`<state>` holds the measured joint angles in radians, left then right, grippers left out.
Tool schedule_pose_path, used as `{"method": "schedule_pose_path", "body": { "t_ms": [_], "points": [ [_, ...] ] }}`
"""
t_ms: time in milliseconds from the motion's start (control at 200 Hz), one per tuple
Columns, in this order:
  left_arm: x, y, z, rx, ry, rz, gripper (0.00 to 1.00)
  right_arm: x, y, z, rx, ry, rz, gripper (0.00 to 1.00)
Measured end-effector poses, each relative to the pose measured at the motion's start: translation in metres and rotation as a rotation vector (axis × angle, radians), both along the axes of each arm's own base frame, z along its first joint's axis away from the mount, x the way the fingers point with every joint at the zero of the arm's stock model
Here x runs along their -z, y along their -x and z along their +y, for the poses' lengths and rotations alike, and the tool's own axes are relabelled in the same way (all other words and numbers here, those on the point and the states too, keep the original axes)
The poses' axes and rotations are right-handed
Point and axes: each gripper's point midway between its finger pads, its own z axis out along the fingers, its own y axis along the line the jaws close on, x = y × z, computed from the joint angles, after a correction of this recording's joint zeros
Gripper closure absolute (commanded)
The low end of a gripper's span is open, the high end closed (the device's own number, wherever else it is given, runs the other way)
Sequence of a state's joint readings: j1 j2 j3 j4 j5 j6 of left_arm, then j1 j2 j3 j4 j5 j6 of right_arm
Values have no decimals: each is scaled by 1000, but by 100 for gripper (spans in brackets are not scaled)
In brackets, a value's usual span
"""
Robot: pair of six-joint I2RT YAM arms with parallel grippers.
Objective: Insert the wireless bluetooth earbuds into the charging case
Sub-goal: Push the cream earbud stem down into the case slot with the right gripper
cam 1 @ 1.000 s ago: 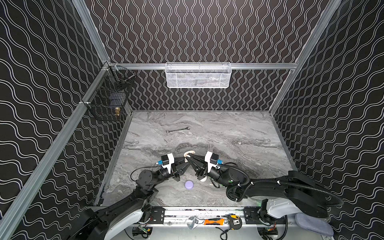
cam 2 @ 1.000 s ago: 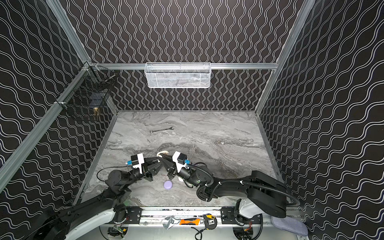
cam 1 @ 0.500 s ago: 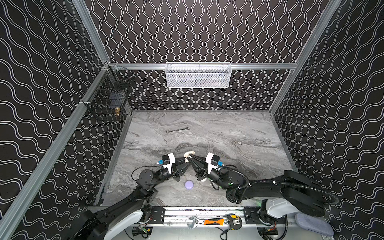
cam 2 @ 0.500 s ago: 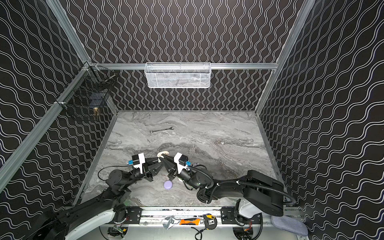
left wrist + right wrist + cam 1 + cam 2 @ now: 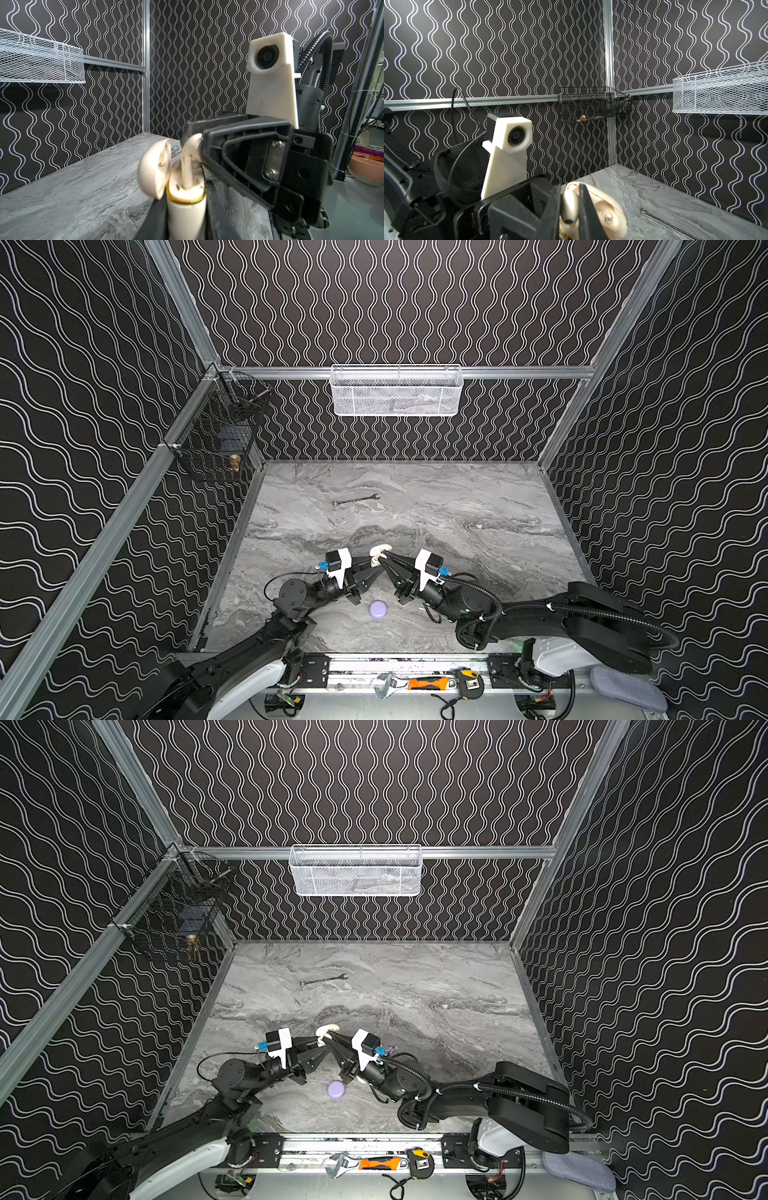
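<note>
Left jaws grip one open cream case (image 5: 187, 209), right jaws one cream earbud (image 5: 186, 166), one lavender case (image 5: 378, 609) nearby

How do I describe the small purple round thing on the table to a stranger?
Start at the grey marble table and go to the middle of its near side. There lies a small round lavender case, closed, flat on the surface. Its neighbour just behind, the cream case, is open and gripped.
</note>
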<state>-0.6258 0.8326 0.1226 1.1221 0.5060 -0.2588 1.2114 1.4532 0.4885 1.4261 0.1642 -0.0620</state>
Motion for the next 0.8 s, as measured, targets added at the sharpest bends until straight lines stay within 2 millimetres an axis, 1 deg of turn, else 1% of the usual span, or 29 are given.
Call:
{"method": "schedule_pose_path", "body": {
  "t_ms": [325, 480, 656, 801],
  "points": [
    [-3, 4, 0, 11, 4, -17, 100, -1, 7, -4, -20, -25, 36, 100],
    [-3, 4, 0, 13, 4, -23, 100, -5, 8, -1, -23, -30, 54, 100],
    [-8, 5, 1, 12, 21, -46, 100, -13, 9, 3, -30, -47, 66, 100],
    [-9, 5, 1, 11, 25, -52, 100, -14, 7, 7, -30, -51, 69, 100]
  ]
}}
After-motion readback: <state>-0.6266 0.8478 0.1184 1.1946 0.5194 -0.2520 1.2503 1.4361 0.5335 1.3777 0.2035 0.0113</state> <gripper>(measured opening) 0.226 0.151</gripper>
